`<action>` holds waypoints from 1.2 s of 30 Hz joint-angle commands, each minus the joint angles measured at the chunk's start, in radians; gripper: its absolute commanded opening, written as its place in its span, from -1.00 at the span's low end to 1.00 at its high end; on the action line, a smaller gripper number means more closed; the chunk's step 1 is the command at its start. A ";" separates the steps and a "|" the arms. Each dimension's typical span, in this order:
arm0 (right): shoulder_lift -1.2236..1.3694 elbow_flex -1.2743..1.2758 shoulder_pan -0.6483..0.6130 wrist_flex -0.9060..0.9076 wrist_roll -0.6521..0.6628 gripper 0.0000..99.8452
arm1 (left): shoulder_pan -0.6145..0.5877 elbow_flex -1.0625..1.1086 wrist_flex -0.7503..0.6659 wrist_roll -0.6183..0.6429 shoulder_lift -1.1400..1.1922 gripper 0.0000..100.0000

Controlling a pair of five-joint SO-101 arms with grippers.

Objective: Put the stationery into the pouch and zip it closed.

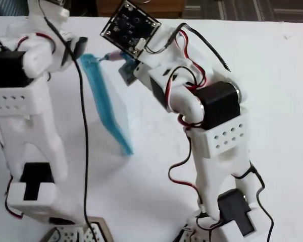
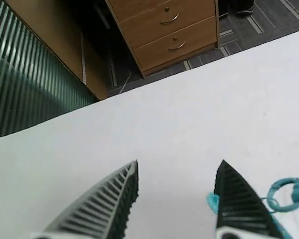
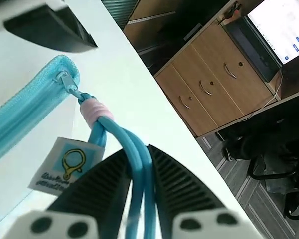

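The right hand (image 3: 138,151) is closed to a narrow gap on the doubled blue cord (image 3: 97,133) of the zip pull. The cord runs forward from its fingertips through a pink bead (image 3: 92,110) to the small metal slider (image 3: 65,79). The slider sits at the very end of the teal zip on the translucent plastic pouch (image 1: 108,108), which lies on the white table (image 2: 189,109) ahead of that hand. The left hand (image 2: 179,169) hangs wide open and holds nothing, with the pouch's teal corner just beside one finger. The likely trouble is that nothing pins the pouch. Any further tug on the cord would probably drag or lift the whole pouch rather than move the slider. The smooth cord could also slide out between the ribbed pads. Whether the stationery is inside cannot be told.
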 commanded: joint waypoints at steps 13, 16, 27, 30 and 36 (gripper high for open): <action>-0.025 -0.002 0.012 -0.005 0.006 -0.97 | 0.056 0.023 0.055 -0.110 0.008 -0.48; -0.025 -0.002 0.012 -0.005 0.006 -0.97 | 0.064 0.014 0.055 -0.117 0.039 -0.48; -0.028 -0.002 0.012 -0.005 0.008 -0.97 | 0.050 0.014 0.054 -0.152 0.209 -0.49; -0.030 -0.002 0.013 -0.005 0.008 -0.97 | 0.051 0.014 0.054 -0.152 0.239 -0.49; -0.033 -0.002 0.015 -0.004 0.009 -0.97 | 0.051 0.014 0.023 -0.153 0.298 -0.49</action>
